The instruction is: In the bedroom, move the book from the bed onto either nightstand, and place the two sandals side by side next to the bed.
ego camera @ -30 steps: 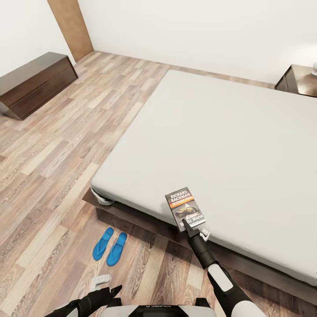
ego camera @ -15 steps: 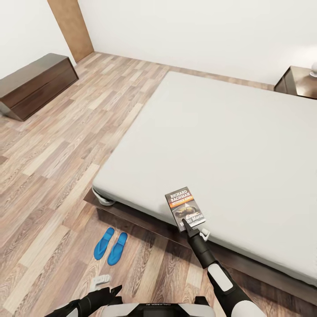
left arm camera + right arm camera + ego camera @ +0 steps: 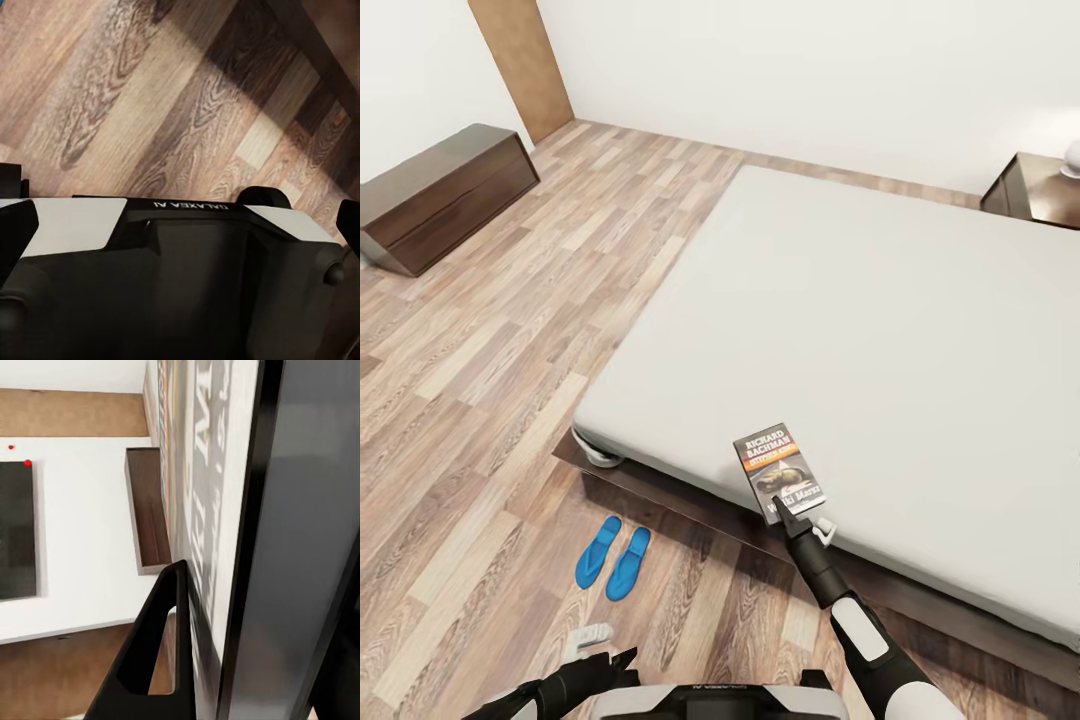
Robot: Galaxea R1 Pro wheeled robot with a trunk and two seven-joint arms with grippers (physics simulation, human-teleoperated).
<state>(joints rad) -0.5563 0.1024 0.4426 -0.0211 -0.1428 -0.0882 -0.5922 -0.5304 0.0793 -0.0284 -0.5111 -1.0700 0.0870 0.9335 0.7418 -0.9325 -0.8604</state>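
1. Long low cabinet point(image 3: 440, 195): dark brown wood, glossy top, standing on the floor against the left wall, well apart from the other furniture.
2. Wood panel point(image 3: 520, 62): plain mid-brown, upright, set into the far left corner where the two walls meet.
3. Walls point(image 3: 810, 70): plain white, meeting the floor along a straight line at the far side.
4. Floor point(image 3: 510, 330): wood planks in mixed light and mid-brown tones, with visible grain.
5. White rounded object point(image 3: 1072, 155): at the far right edge, cut off by the frame; its kind cannot be told.
6. Small white bracket-like piece point(image 3: 588, 636): part of my left arm, at the wrist, near the lower edge.
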